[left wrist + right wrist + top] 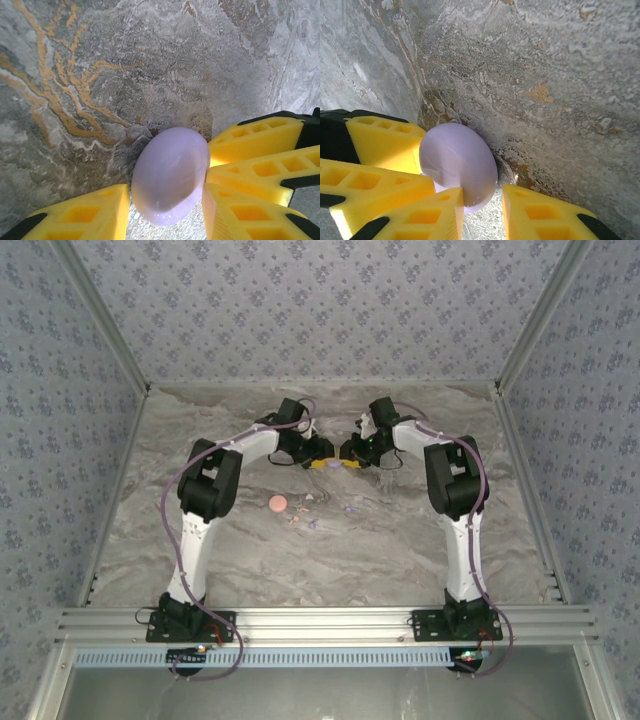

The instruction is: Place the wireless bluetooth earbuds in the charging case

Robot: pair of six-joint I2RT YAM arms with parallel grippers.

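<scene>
- Left end effector (167, 200): fingers pressed onto lavender case (170, 170), one per side, low on its rim. Reads as a pinch.
- Right end effector (482, 197): fingers narrowly spread. One finger overlaps the same case; the other stands just off the rim w/ a sliver of tabletop (560, 75) btwn. Grip vs. mere contact: cannot tell.
- Pos., top view: both end effectors meet tip-to-tip at far centre of tabletop.
- Key relation: earbuds (312, 524) lie as tiny specks on the tabletop, well apart from both end effectors. They sit toward the arm bases, mostly left of centre, near salmon-pink disc (278, 504).
- Judgement: left end effector is nearer to most specks. One lavender speck sits approx. midway btwn the arms.
- Long axis: earbuds too small to give orientation. Case outline is round/oval, so no usable long axis; tilted vs. flat is uncertain.
- Hidden/unclear:
  - Lid seam and hinge not made out. Smooth dome suggests lid closed (judgement, unconfirmed).
  - Lower rim of case covered by fingers.
  - Earbud count and colour pairing hard to make out.
</scene>
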